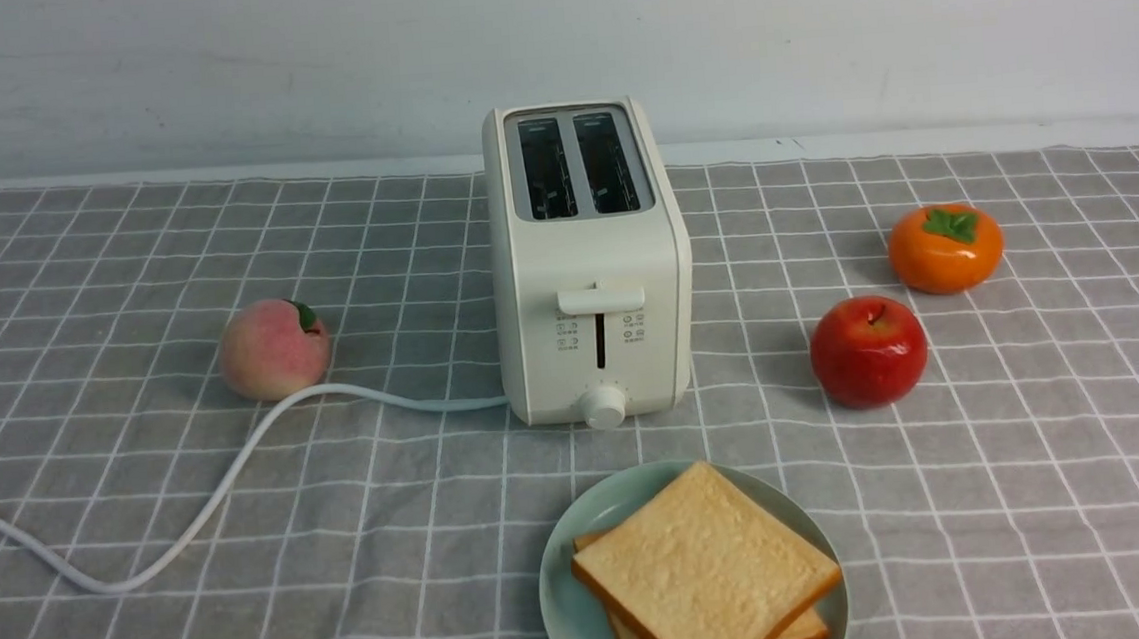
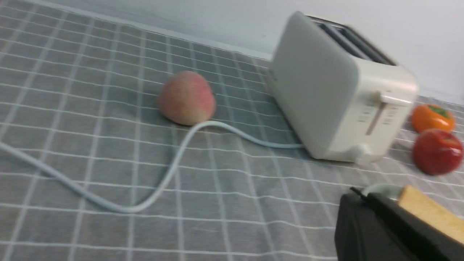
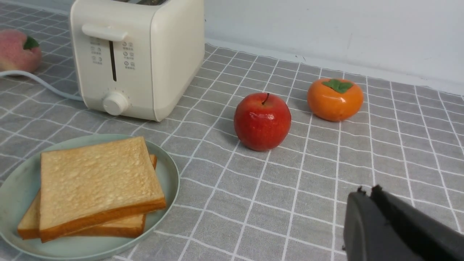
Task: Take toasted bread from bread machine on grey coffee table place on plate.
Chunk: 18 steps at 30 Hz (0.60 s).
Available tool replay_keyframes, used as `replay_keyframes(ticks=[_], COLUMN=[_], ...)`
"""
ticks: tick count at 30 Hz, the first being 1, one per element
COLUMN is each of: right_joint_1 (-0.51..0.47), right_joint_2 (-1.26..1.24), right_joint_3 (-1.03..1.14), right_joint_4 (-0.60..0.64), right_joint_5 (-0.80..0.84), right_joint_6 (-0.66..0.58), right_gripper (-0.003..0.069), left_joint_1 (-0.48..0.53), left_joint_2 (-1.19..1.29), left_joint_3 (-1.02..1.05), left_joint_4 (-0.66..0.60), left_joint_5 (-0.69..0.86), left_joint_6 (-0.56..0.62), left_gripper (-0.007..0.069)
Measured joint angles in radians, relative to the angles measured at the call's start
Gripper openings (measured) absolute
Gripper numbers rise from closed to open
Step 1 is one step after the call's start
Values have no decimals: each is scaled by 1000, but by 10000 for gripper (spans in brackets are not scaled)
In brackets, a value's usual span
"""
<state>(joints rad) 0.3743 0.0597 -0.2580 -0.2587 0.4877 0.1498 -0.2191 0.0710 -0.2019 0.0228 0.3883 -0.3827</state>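
Toast (image 1: 704,568): both slices stacked on plate (image 1: 560,583), top one skewed; toaster (image 1: 590,263) slots seen empty. Task judged done. Arms best kept low, clear of plate. Left gripper shut; jaw state of right one cannot be told.

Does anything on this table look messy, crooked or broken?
Nothing looks damaged or spilled. The two slices of toast sit stacked on the plate, slightly askew to each other, and the toaster's cord snakes loosely past the peach.
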Motion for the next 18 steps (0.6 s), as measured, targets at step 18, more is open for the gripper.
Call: replay_keyframes(ticks=[18], right_joint_1=[0], right_joint_2=[0], right_joint_3=[0], right_joint_4=[1], right_joint_5=[0], right_joint_6=[0], right_gripper=[43], left_joint_1=[173], left_joint_2=[-81], left_joint_3=[231], left_joint_4=[46], left_joint_5=[7], left_joint_6=[6], left_gripper=[0])
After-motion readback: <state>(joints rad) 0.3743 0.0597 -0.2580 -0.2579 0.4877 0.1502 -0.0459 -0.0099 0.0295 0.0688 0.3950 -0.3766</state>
